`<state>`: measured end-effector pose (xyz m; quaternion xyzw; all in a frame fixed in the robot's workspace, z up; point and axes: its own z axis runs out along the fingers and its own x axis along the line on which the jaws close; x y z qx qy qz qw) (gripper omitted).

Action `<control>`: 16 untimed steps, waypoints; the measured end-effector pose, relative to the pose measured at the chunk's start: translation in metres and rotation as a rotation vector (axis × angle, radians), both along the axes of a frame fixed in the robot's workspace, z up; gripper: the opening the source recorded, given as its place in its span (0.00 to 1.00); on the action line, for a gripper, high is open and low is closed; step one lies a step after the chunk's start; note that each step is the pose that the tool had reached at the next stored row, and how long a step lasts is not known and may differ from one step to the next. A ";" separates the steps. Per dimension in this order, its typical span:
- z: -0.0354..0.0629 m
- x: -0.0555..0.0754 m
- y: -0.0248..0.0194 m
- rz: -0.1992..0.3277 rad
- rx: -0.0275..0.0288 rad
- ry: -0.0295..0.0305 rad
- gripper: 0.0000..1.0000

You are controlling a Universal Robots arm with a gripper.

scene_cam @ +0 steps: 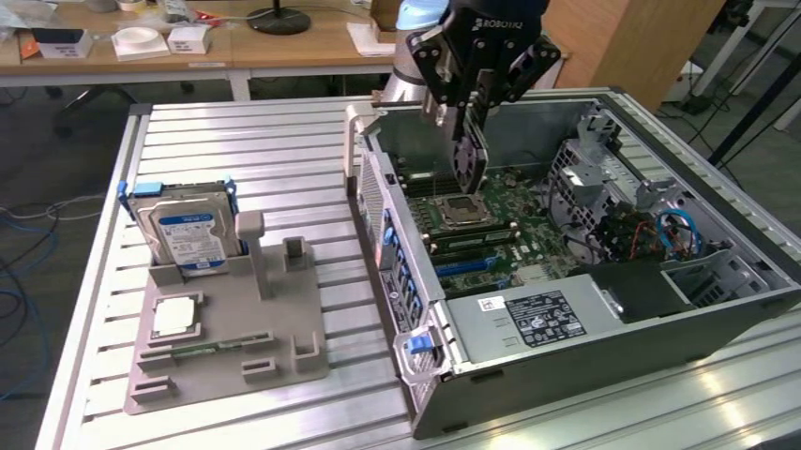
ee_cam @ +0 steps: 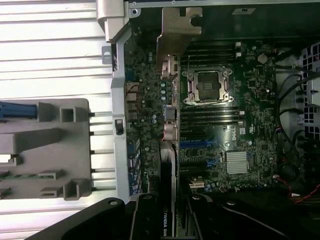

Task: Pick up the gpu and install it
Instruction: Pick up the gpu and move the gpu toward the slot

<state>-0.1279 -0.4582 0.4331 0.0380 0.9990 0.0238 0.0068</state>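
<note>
Above motherboard point(scene_cam: 494, 230) inside open case point(scene_cam: 601, 328): claw point(scene_cam: 460, 127) partly closed, gripping gpu point(scene_cam: 471, 169) held on edge.

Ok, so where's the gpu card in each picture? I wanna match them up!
Exterior view: the gpu hangs edge-on in the gripper, above the motherboard inside the open computer case.
Wrist view: the gpu is the thin dark slab sticking out of the gripper, over the motherboard.
Shared landmark: the square silver CPU socket on the motherboard.
</note>
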 end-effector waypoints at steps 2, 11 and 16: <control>0.0000 0.002 0.0000 0.000 0.0000 0.0000 0.26; -0.0001 0.013 0.0000 0.000 0.0000 0.0000 0.26; -0.0001 0.019 0.0000 0.000 -0.0001 0.0000 0.26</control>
